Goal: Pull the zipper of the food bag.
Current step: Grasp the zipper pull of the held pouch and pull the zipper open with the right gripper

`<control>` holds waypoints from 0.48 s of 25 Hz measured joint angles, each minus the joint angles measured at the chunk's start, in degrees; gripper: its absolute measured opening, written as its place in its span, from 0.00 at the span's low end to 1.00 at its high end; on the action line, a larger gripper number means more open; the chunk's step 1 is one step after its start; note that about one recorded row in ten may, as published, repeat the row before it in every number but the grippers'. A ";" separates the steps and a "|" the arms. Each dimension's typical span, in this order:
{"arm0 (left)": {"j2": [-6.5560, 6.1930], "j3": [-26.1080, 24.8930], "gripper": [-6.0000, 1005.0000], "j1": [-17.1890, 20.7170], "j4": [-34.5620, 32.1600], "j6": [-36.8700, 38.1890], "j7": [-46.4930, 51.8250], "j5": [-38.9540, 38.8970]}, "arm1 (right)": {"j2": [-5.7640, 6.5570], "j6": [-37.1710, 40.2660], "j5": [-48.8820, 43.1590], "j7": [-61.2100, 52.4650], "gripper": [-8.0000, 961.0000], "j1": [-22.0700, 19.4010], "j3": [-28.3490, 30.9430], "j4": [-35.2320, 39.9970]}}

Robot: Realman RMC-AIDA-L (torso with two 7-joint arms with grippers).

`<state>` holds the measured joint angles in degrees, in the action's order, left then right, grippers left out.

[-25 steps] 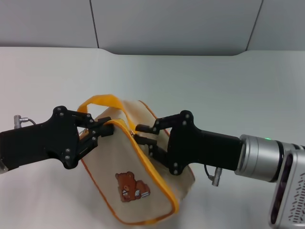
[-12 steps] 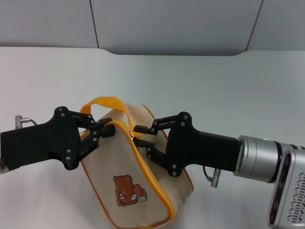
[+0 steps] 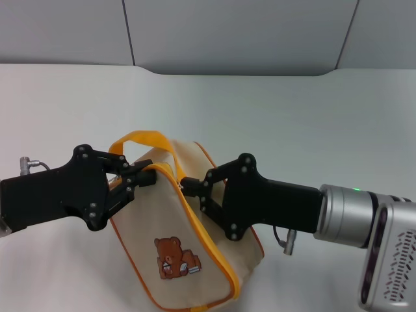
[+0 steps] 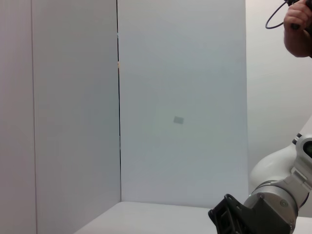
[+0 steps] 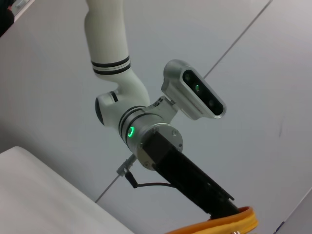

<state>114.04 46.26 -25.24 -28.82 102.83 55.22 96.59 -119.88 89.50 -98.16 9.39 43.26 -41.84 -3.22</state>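
From the head camera I see the small boxy cream canvas food bag (image 3: 188,260) with its orange-yellow piping sitting on the white table (image 3: 292,110), low and centre in front of the robot, tilted so the face with the brown cartoon bear patch (image 3: 174,258) looks up toward me. The orange strap handle (image 3: 140,140) arches over its far top edge. The orange-yellow zipper band (image 3: 207,244) runs around the bag's edge from the top corner down toward the near right corner.

My left gripper (image 3: 144,175), a black linkage claw, reaches in from the left and has its fingers pinched onto the bag's upper corner, right where the piping bends. My right gripper (image 3: 190,186), black with a silver wrist behind it, comes in from the right, and its fingertips are drawn together at the top of the zipper band, just beside the left gripper. There is a small pale glint between the tips, but I cannot make out the pull tab well enough to say it is gripped.

The left wrist camera shows grey wall panels (image 4: 180,97), a strip of the table, part of the right arm (image 4: 273,204) and a person's hand.
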 joint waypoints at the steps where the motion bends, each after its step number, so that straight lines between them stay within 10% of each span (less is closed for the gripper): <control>1: 0.00 -0.02 0.06 0.01 0.00 -0.05 0.01 -0.02 | 0.00 0.10 -0.31 0.10 0.04 -0.36 0.00 0.35; 12: 0.12 -4.85 0.06 -0.03 0.61 -3.21 0.58 -0.19 | 0.03 2.26 -1.14 0.10 0.01 -4.55 0.00 5.06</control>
<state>114.17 41.41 -25.27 -28.21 99.62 55.79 96.39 -119.85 91.76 -99.29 9.49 38.71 -41.84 1.84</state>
